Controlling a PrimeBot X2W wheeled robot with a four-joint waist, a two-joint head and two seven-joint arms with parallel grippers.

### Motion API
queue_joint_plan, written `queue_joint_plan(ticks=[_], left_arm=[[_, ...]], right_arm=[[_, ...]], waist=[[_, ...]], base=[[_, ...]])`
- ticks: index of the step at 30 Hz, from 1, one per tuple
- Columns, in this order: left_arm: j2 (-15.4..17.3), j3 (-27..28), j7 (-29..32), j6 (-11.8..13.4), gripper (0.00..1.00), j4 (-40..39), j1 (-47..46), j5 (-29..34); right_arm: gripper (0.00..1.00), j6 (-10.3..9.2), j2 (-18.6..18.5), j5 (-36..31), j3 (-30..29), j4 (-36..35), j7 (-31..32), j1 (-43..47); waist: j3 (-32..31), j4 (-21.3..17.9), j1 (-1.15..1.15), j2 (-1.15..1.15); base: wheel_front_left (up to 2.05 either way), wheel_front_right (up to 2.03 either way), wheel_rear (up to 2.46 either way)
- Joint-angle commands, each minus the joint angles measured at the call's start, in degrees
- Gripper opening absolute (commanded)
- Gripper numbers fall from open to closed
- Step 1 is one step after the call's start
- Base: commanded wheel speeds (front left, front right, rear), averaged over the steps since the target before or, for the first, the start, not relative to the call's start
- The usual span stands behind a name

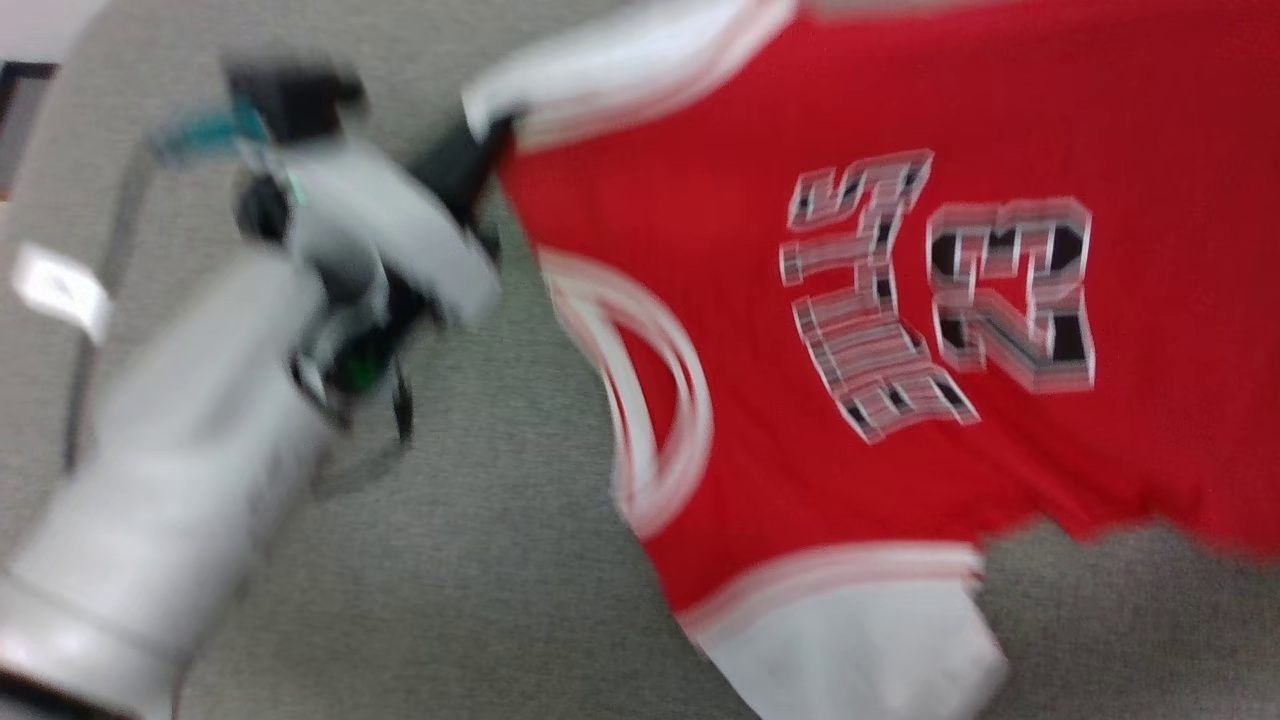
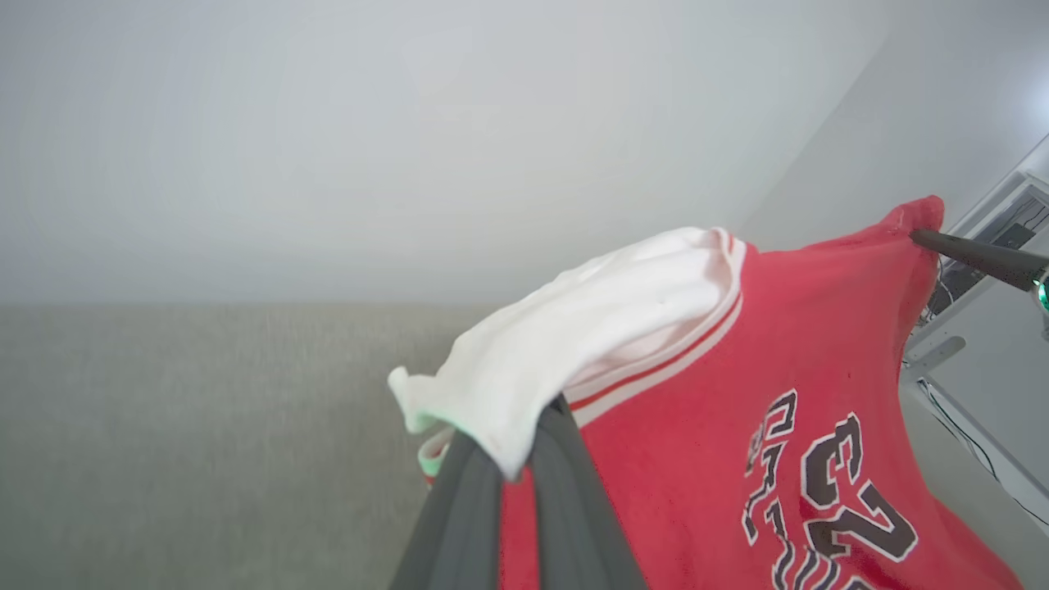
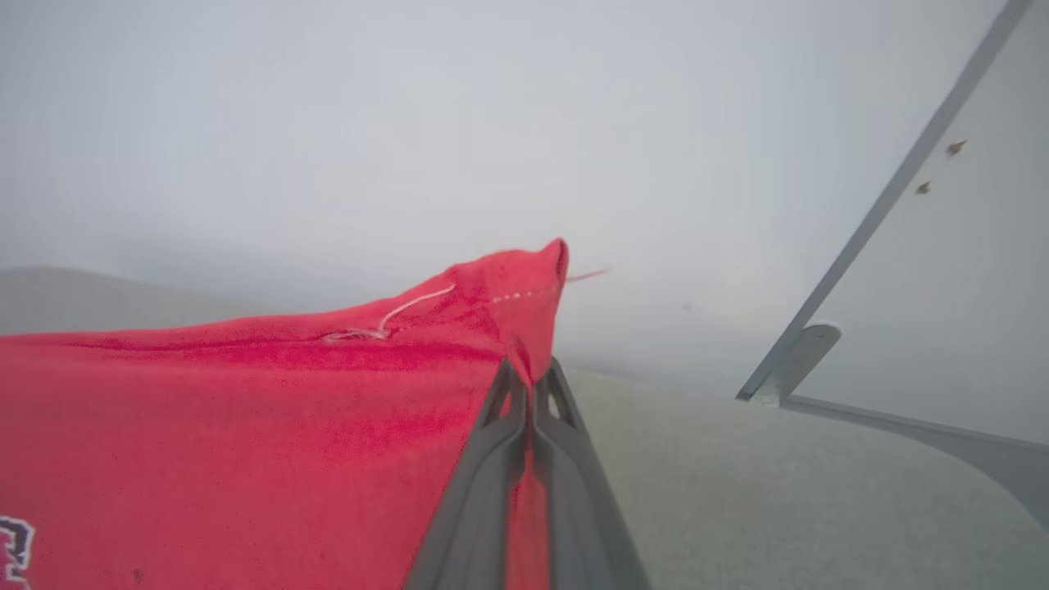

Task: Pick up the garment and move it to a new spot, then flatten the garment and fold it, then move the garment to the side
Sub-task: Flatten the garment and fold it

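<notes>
The garment (image 1: 900, 250), a red jersey with a black "23" and striped white trim, hangs spread above the grey carpet; the head view is blurred. My left gripper (image 1: 495, 135) is shut on its white-trimmed corner at the upper left. In the left wrist view the gripper (image 2: 516, 447) pinches the white sleeve of the garment (image 2: 819, 328). The far red corner there is held by my right gripper (image 2: 922, 236). In the right wrist view that gripper (image 3: 529, 381) is shut on a red hem corner of the garment (image 3: 246, 426).
Grey carpet (image 1: 450, 560) lies under the jersey. A pale wall stands behind it in both wrist views. A white panel with a grey metal frame (image 3: 901, 205) stands close on the right of my right gripper, with cables (image 2: 967, 434) near its base.
</notes>
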Motion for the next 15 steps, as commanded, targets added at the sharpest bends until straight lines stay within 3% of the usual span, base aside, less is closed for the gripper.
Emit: queue_joint_plan(ticks=[1,10,15], left_arm=[[-0.7,1.8,-0.3,-0.4,0.0,2.4,-6.0,0.3],[-5.9,7.5,-4.2,-1.2,0.0,17.9,-32.3,0.4],[-7.2,10.7,-8.9,-1.5,0.0,16.7,-40.1,-2.6]], right_arm=[[0.0,-0.09,1.6,-1.9,-2.8,3.2,-2.7,-4.9],[0.0,-0.1,9.2,-9.4,-9.3,14.9,-15.7,-24.6],[0.0,-0.11,10.7,-11.9,-10.7,18.8,-22.7,-31.1]], waist=[[3.4,-3.1,0.0,0.0],[7.3,-6.3,0.0,0.0],[7.3,-6.8,0.0,0.0]], base=[[0.0,0.0,0.0],[0.0,0.0,0.0],[0.0,0.0,0.0]])
